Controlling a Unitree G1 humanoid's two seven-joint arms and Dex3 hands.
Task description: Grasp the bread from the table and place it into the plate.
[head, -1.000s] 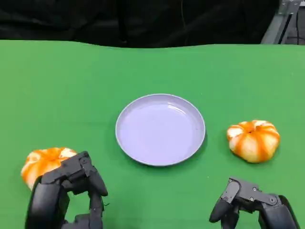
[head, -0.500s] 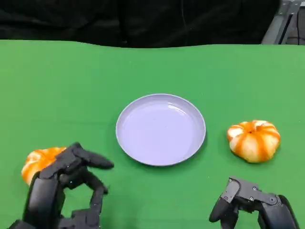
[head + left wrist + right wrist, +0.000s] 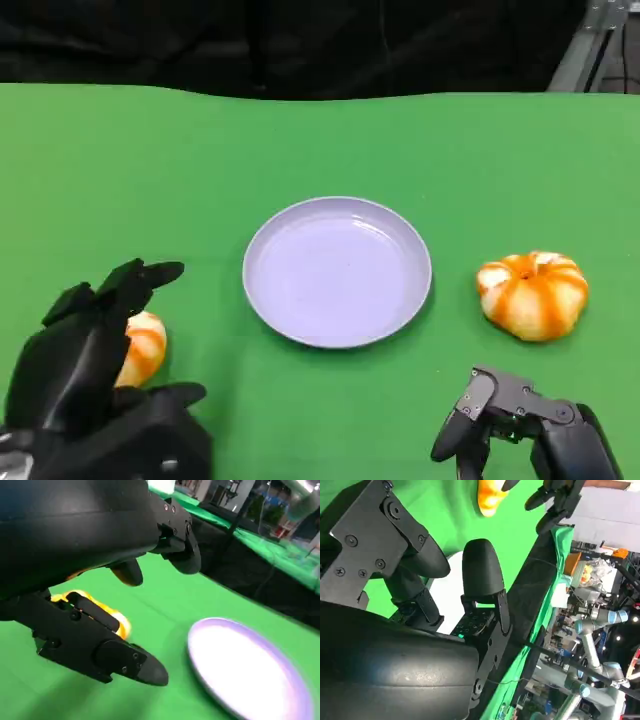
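Observation:
A round orange-and-white bread [image 3: 143, 346] lies on the green table at the near left. My left hand [image 3: 82, 365] hovers over it with fingers spread and covers its left part. In the left wrist view the bread [image 3: 122, 625] sits between the fingers above and the thumb [image 3: 100, 652] below, and no grip shows. The lilac plate [image 3: 337, 270] stands bare at the table's middle, and its edge [image 3: 250, 665] lies beyond the left hand. My right hand [image 3: 518, 428] rests at the near right holding nothing, fingers apart [image 3: 480, 575].
A second orange-and-white bread [image 3: 532, 293] lies to the right of the plate, ahead of my right hand. The green cloth [image 3: 150, 170] ends at a dark back edge. The right wrist view catches the left bread [image 3: 490, 497] and my left hand [image 3: 555, 500] far off.
My left hand has opened its fingers and swung left over the near-left bread, now hiding its left part. The bread, the plate and my right hand have stayed in place.

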